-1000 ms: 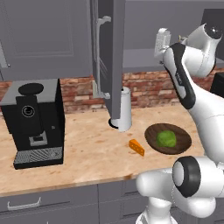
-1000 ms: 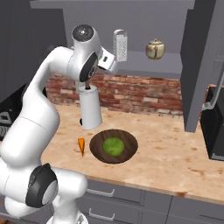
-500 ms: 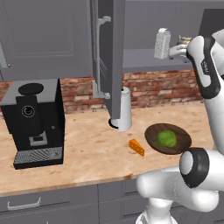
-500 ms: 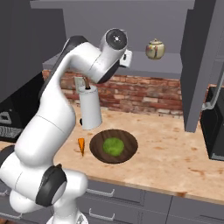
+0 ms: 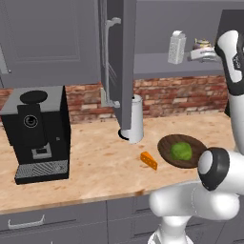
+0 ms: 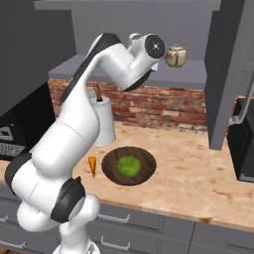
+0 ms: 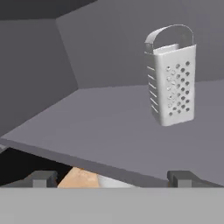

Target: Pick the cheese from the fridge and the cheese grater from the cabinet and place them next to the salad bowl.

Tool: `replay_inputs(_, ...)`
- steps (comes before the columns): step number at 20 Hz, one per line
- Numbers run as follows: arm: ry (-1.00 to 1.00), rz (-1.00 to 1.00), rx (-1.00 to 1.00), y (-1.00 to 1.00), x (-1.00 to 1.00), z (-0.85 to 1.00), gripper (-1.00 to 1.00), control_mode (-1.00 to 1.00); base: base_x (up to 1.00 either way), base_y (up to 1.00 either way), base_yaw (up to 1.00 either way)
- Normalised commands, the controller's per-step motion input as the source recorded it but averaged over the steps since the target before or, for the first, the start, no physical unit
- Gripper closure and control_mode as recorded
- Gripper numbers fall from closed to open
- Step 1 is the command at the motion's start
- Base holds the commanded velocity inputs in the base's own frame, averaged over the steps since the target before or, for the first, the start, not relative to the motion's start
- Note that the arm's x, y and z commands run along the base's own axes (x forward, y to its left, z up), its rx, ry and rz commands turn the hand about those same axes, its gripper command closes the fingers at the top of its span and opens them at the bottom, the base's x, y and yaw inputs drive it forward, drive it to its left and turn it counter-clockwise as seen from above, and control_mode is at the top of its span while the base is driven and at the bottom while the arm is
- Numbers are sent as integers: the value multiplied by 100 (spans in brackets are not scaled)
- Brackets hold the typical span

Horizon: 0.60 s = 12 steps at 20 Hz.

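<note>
From the left base view, the two-finger gripper (image 5: 194, 55) was raised to the open grey wall cabinet (image 5: 157, 64), level with its plain shelf. The small light-grey metal box grater (image 5: 176, 47) stood upright on that shelf just beside the fingers and apart from them. A round gold-and-cream teapot (image 5: 202, 44) sat just behind the hand. Far below the gripper, on the wooden counter (image 5: 95, 162), the small orange-yellow cheese wedge (image 5: 148, 160) already lay next to the wide dark brown salad bowl (image 5: 180, 151) with its green leafy lump, near it but not touching. A tall white cylinder (image 5: 135, 119) stood further back, below the open cabinet door.

In the right base view the arm's upper links hid the hand, so the fingers could not be read there; the teapot, bowl and cheese showed.

In the hand view the grater stood ahead of the gripper and off to one side, untouched, with the two dark fingertips (image 7: 42, 178) spread wide and nothing between them.

Judged from this, the cheese half looked finished; the grater remained to be grasped, lifted out and set by the bowl.
</note>
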Motion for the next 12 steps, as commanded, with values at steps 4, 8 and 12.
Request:
replay_inputs(4, 2, 0, -10, -7, 26, 17, -100, -100, 0, 0, 0)
replay_inputs(8, 0, 0, -14, -10, 17, 8, -100, -100, 0, 0, 0)
replay_inputs(12, 0, 0, -11, -1, 20, 2, -100, -100, 0, 0, 0)
